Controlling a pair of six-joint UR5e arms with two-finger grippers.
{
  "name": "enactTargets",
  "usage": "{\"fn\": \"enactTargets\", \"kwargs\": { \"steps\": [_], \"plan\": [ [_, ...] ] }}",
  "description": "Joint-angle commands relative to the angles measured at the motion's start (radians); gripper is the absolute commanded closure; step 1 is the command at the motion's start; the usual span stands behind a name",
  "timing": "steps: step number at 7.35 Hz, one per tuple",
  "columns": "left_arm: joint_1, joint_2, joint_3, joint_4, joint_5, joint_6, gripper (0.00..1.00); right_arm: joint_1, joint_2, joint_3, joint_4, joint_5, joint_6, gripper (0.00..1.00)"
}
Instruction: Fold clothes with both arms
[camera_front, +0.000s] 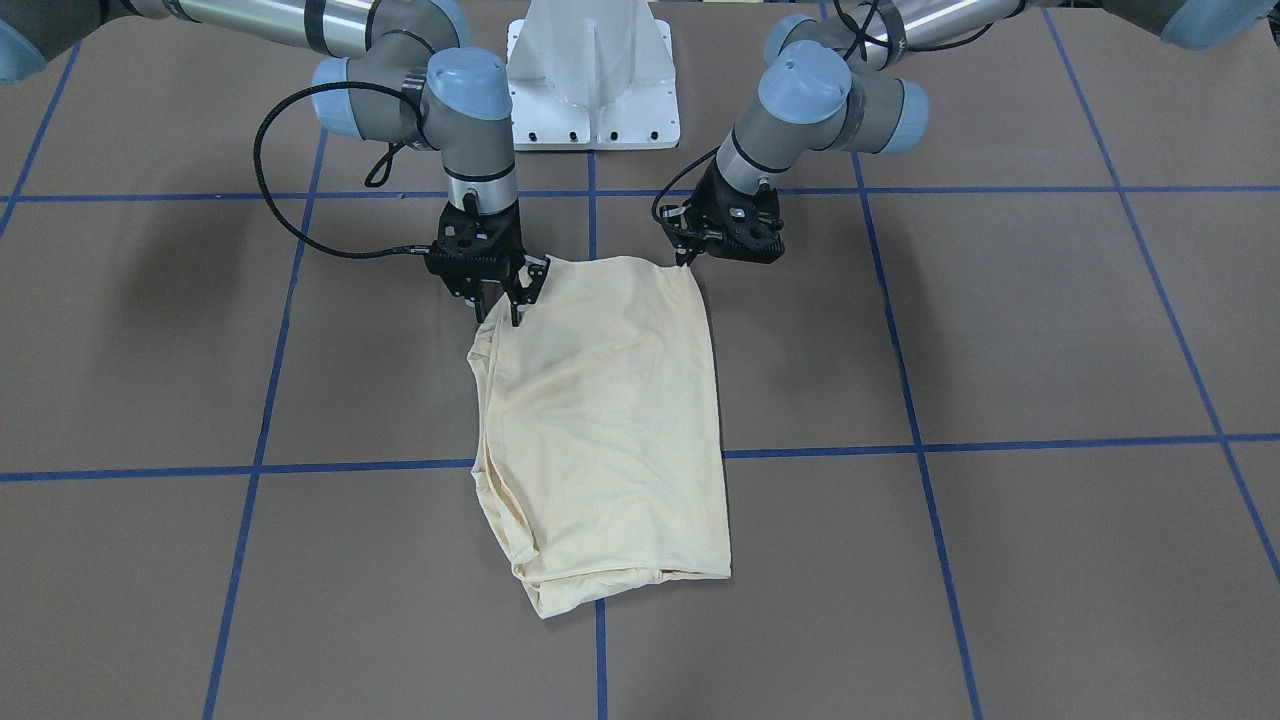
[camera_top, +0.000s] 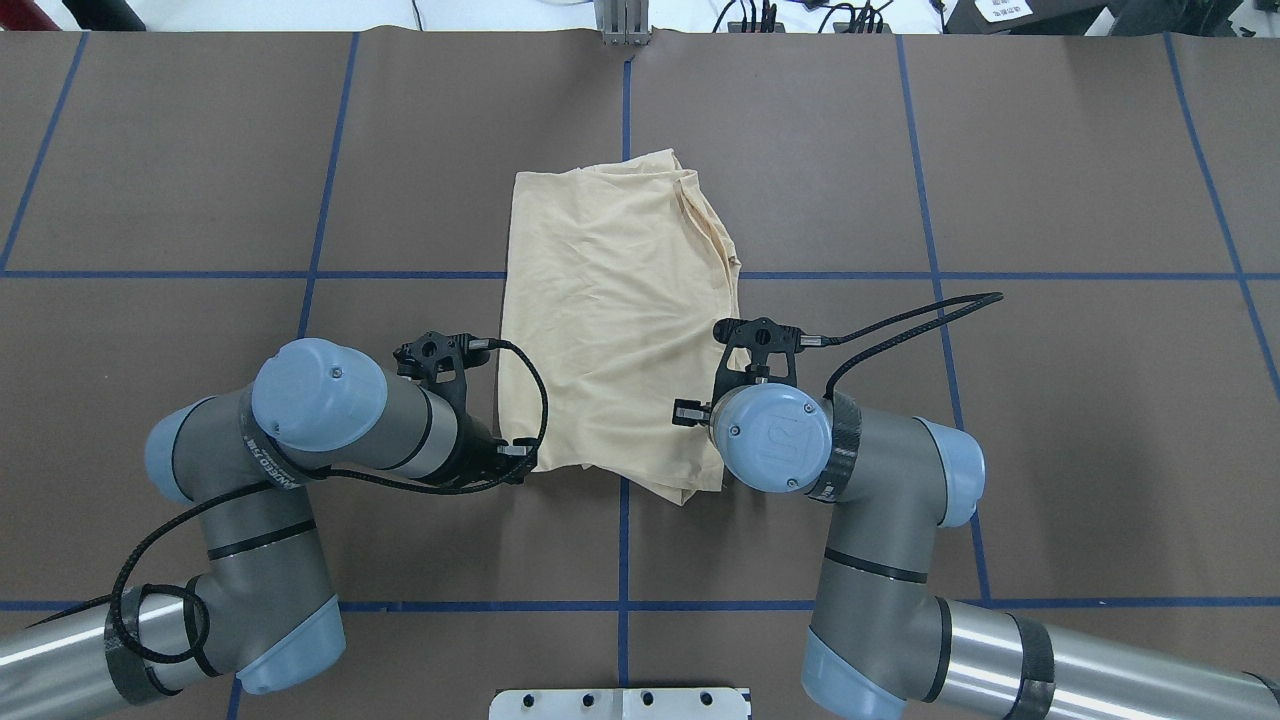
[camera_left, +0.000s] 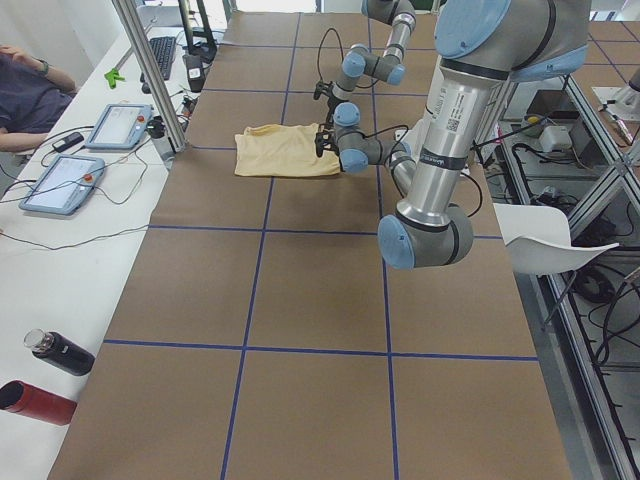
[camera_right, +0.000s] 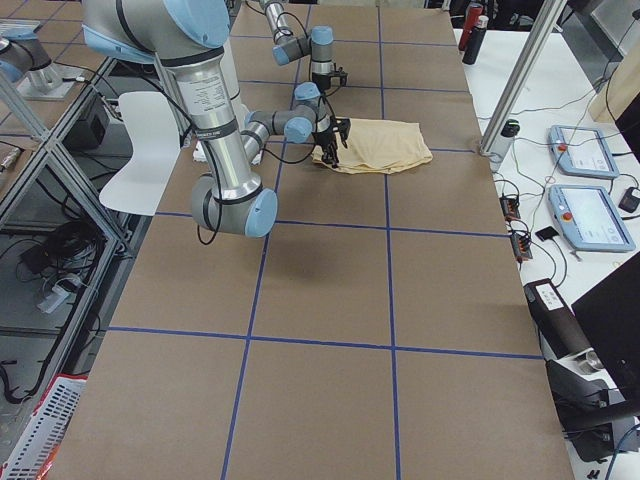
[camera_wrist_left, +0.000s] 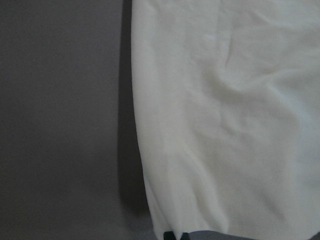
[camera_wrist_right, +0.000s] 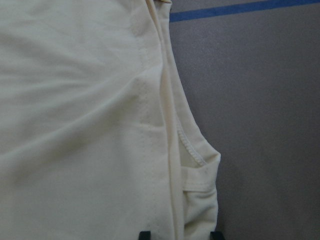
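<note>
Straddling the stitched, layered edge, the right gripper (camera_front: 500, 308), black and two-fingered, has its fingers a little apart, cloth between them and no pinch showing. Across at its 9 o'clock in the overhead view, the left gripper (camera_front: 705, 250) sits at the other near corner. Its fingertips are shut at the cloth's edge. Out from both, the pale cream-yellow knit shirt (camera_front: 605, 420), folded to a long rectangle, lies flat on the brown blue-taped table (camera_front: 1000, 330), long axis running to 12 o'clock, away from the robot. Each arm has its own corner, equally close. My read: the next fold carries this near edge toward 12.
</note>
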Motion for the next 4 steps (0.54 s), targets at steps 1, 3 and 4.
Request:
{"fn": "enactTargets", "kwargs": {
  "steps": [1, 3, 4],
  "plan": [
    [0.0, 0.0, 0.0, 0.0, 0.001, 0.0, 1.0, -0.003, -0.002, -0.002, -0.001, 0.0, 0.001, 0.53],
    [0.0, 0.0, 0.0, 0.002, -0.001, 0.0, 1.0, -0.004, 0.001, -0.002, -0.001, 0.0, 0.001, 0.84],
    [0.0, 0.0, 0.0, 0.0, -0.001, 0.0, 1.0, -0.003, 0.001, -0.002, -0.001, 0.0, 0.001, 1.0]
  ]
}}
